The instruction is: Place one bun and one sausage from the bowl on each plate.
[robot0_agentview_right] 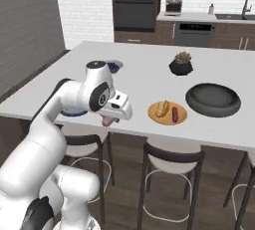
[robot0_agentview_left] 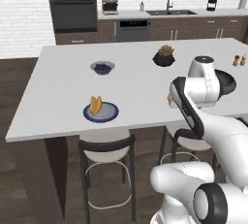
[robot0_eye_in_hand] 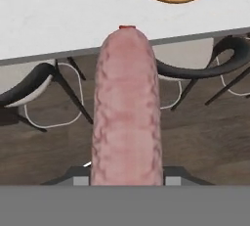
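Hand view shows the tool [robot0_eye_in_hand: 127,183] clenched on a sausage [robot0_eye_in_hand: 127,107], past the bench's [robot0_eye_in_hand: 58,14] front edge, over the floor. Blue plate [robot0_agentview_left: 100,112], near that edge, has only a bun [robot0_agentview_left: 95,104]. A slipping grip would drop the sausage onto the floor.

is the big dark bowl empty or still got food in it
Empty, as far as the right base view shows: the bowl has only its bare dark inside. One sausage is held in the gripper.
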Controlling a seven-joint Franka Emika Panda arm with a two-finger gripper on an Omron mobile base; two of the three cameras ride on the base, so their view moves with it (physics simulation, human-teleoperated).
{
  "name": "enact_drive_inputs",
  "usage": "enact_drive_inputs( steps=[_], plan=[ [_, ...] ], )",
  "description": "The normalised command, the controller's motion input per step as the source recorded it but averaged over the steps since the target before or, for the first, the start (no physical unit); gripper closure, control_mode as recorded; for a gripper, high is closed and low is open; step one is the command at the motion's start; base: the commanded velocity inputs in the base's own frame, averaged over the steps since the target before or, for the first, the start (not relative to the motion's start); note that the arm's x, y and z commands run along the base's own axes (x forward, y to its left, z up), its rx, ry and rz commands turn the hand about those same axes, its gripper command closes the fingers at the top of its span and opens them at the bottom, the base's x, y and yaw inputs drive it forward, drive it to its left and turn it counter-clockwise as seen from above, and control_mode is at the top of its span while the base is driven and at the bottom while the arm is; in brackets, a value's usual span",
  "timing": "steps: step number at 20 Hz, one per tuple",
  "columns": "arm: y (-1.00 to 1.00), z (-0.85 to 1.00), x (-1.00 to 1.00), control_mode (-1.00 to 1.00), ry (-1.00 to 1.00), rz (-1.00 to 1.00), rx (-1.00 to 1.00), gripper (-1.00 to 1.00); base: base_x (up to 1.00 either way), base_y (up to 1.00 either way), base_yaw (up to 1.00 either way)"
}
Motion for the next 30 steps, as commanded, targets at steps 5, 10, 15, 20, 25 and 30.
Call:
enact_drive_inputs(
  steps=[5,10,15,20,25,30],
  plan=[
    [0.0,0.0,0.0,1.0,0.0,0.0,0.0,1.0,0.36,0.85,0.0],
    [0.0,0.0,0.0,1.0,0.0,0.0,0.0,1.0,0.41,0.54,0.01],
    [0.0,0.0,0.0,1.0,0.0,0.0,0.0,1.0,0.4,0.53,0.01],
    [0.0,0.0,0.0,1.0,0.0,0.0,0.0,1.0,0.52,0.21,0.0],
    [0.0,0.0,0.0,1.0,0.0,0.0,0.0,1.0,0.53,0.15,0.0],
    [0.02,-0.04,0.1,-1.0,0.0,0.0,0.0,1.0,0.38,0.08,0.0]
  ],
)
